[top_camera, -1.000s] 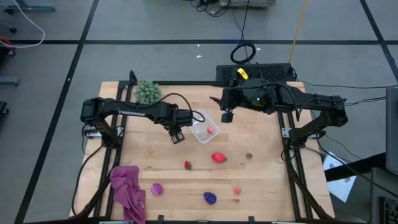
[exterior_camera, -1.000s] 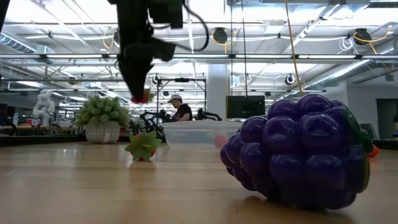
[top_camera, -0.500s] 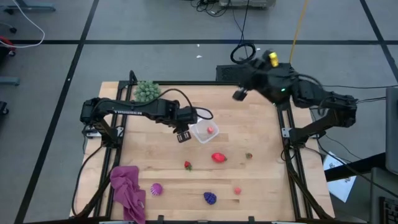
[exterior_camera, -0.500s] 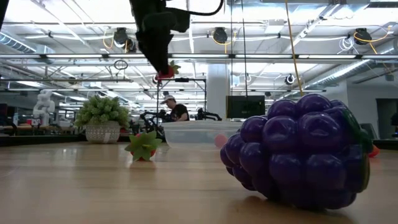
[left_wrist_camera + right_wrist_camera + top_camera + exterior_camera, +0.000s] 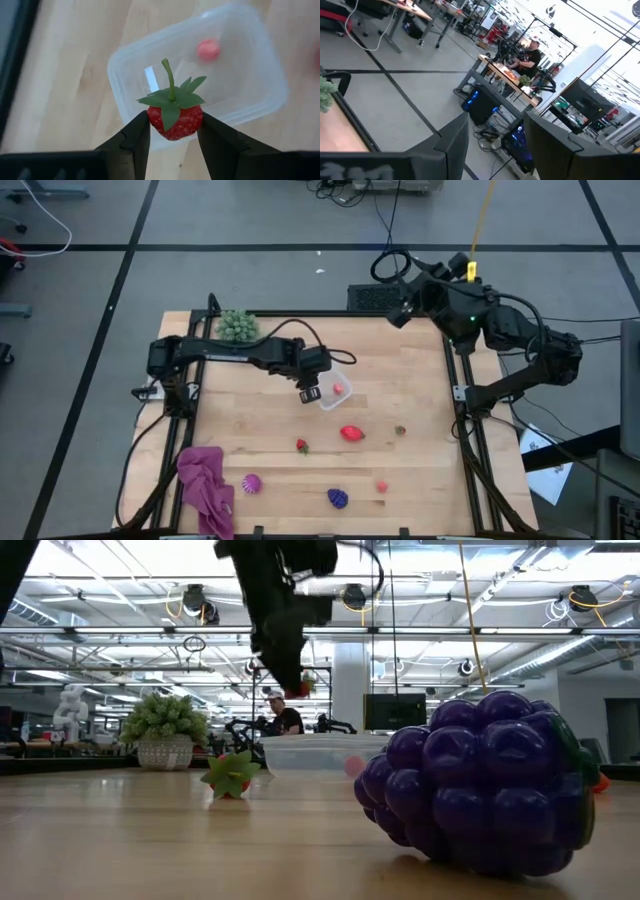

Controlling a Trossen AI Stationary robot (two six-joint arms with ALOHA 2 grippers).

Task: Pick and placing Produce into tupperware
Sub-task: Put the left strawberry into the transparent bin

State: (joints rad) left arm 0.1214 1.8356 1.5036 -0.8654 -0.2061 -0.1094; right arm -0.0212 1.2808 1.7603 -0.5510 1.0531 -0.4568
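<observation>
My left gripper [image 5: 310, 393] is shut on a small red strawberry [image 5: 175, 120] with green leaves and a stem. It hovers over the left end of the clear tupperware [image 5: 331, 389], which stands on the table and holds one pink-red piece [image 5: 208, 49]. My right gripper [image 5: 400, 315] is open and empty, raised past the table's far right corner. Other produce lies on the table: a second strawberry [image 5: 302, 445], a red piece [image 5: 351, 433], a brownish one [image 5: 400, 430], a pink one [image 5: 382, 486], a purple berry [image 5: 338, 498] and a magenta one [image 5: 251, 483]. My left gripper pinches the strawberry's red body [image 5: 159, 120] by its two sides between the two fingers [image 5: 136, 136]. The fingers point down from above. The strawberry is lifted clear above the tupperware [image 5: 250, 70], with its leaves and stem toward the wrist.
A spiky green plant [image 5: 237, 327] stands at the far left corner. A magenta cloth [image 5: 205, 485] lies bunched at the near left. In the low view the purple berry [image 5: 480, 785] looms close and the tupperware [image 5: 320, 755] stands behind it. People show in the room beyond.
My left gripper has carried the strawberry toward the table's right, from beside the tupperware to over its left end, staying shut on it. My right gripper has drawn back from near the tupperware to past the table's far right corner.
</observation>
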